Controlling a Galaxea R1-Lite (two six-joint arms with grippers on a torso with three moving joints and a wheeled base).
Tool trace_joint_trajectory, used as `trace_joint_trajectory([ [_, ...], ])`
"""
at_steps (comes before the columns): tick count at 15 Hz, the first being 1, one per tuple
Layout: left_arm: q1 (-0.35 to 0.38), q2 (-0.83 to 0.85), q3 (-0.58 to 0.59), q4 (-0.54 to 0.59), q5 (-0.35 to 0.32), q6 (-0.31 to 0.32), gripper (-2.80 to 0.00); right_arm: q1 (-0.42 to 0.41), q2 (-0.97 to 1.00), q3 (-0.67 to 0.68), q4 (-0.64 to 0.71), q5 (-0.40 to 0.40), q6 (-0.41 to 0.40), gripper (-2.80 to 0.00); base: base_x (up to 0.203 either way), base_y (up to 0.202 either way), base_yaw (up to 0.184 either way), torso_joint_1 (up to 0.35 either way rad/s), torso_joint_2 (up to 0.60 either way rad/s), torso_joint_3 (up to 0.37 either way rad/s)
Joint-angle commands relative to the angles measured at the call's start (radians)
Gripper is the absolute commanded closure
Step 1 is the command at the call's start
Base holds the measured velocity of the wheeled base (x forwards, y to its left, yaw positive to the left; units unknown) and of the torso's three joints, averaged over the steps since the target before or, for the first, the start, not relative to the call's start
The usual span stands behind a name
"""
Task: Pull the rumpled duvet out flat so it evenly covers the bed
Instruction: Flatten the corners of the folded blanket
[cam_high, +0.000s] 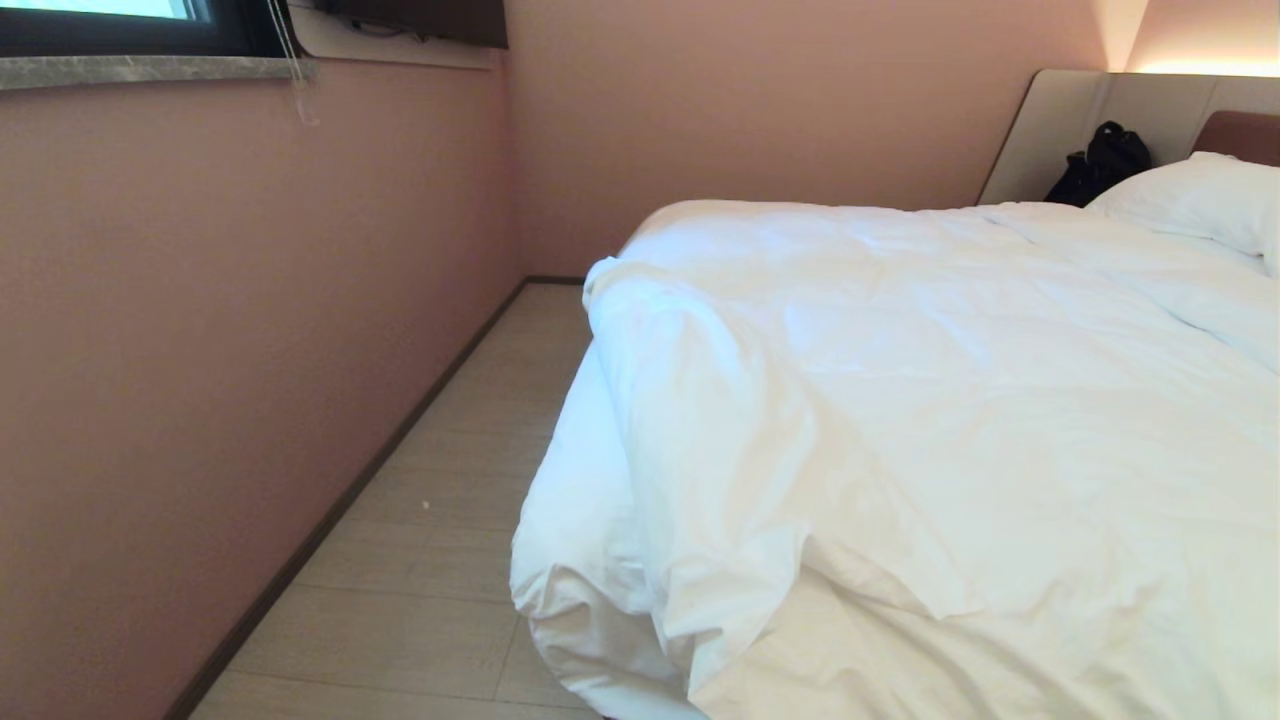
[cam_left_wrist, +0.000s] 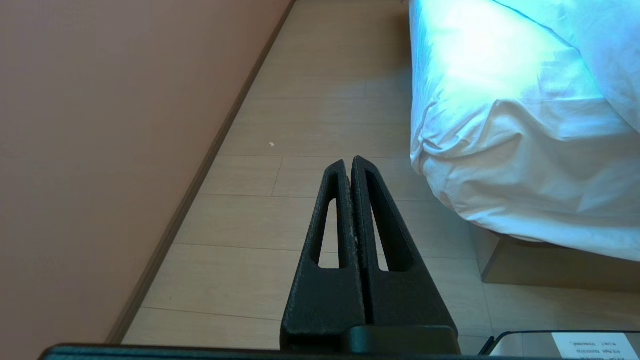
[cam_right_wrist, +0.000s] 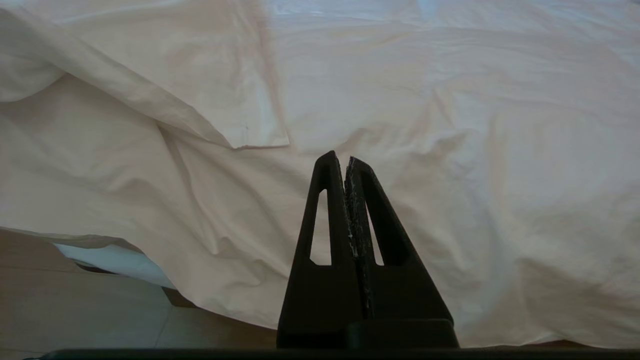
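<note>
One rumpled duvet (cam_high: 950, 400), corner folded back

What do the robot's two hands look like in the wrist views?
Both look alike. The left hand and the right hand each have two matte black, rough-textured fingers that taper to a narrow tip, each finger with a long slot cut through it, rising from a black block base. The right hand's inner finger edges show pale scuffing. No cables show.
</note>
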Motion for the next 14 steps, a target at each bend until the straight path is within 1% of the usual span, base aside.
trace_joint_trajectory([
  [1,0.000,0.001,0.000,0.001,0.000,0.000,0.00,0.001,0.000,0.001,0.002,-0.002,0.042,0.00,0.000,0.000,0.000,0.000,0.00,0.000],
  [14,0.000,0.001,0.000,0.002,0.002,0.007,0.00,0.001,-0.002,0.001,0.002,-0.002,0.042,0.00,0.000,0.000,0.000,0.000,0.00,0.000],
])
